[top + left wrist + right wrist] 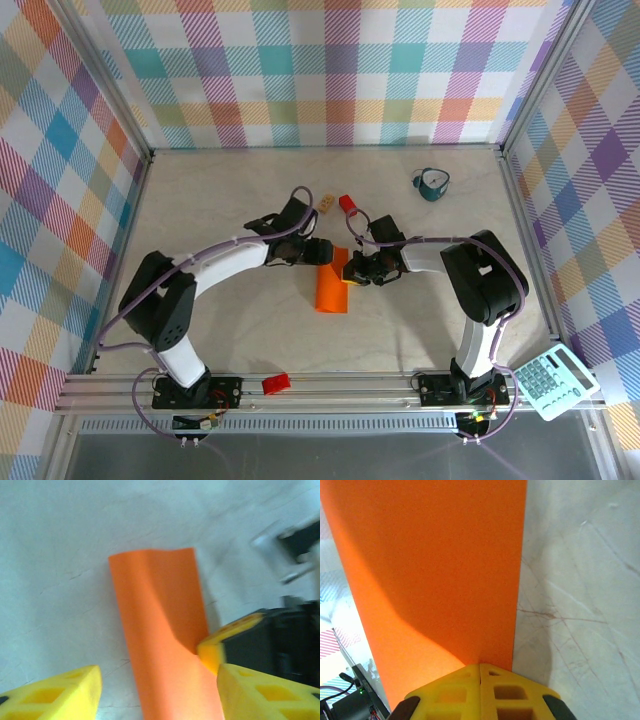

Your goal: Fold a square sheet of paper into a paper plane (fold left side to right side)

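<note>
The square sheet of paper [331, 287] lies folded into a narrow bright orange strip at mid-table. In the left wrist view the paper [155, 615] runs away from me, and a shadowed ripple shows along its right half. My left gripper [321, 251] is open at the strip's far end. Its yellow fingers [62, 694] straddle the paper without touching it, the gripper [157, 696] centred over the strip. My right gripper [353, 276] is shut, and its joined tips [480, 669] rest against the paper [435, 565] near the right edge. One yellow right fingertip [216, 649] shows at that edge.
A small red block [347, 203] and a small tan block [324, 203] sit just behind the grippers. A teal cup [432, 183] stands at the back right. Another red block [275, 383] lies on the front rail, and a calculator [548, 380] sits at the front right corner.
</note>
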Controlling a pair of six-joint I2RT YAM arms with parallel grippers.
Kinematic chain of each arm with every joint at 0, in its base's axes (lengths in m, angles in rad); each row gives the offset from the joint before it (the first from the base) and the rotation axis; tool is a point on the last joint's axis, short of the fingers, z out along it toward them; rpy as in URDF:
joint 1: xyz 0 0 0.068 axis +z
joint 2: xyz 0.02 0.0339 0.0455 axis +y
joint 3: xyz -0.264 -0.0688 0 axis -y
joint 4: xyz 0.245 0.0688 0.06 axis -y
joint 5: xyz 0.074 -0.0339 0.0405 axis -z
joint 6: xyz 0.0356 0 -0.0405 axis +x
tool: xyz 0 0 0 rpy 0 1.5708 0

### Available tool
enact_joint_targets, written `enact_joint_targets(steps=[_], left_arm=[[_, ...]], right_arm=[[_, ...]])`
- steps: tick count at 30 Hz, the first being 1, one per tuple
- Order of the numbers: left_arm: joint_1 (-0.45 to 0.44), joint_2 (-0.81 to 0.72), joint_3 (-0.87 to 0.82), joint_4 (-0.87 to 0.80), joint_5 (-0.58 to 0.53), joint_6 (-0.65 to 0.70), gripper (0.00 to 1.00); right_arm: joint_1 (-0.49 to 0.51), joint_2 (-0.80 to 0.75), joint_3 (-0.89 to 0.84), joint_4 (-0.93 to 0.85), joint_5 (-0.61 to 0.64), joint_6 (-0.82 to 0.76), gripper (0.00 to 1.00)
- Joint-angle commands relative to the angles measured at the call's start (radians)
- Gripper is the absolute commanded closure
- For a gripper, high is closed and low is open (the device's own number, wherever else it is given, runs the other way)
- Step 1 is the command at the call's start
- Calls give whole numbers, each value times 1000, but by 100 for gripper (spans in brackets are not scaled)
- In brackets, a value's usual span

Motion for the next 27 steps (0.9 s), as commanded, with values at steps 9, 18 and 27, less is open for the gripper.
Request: enact_joint_targets(steps=[9, 18, 27], left_arm=[[19, 22, -159, 302, 314, -36, 86], [52, 100, -228, 399, 337, -56, 90], [85, 118, -300, 444, 331, -67, 92]], right_arm=[[12, 86, -20, -152, 157, -21, 100], [14, 88, -12, -198, 191, -39, 100], [13, 97, -3, -235, 225, -55, 100]])
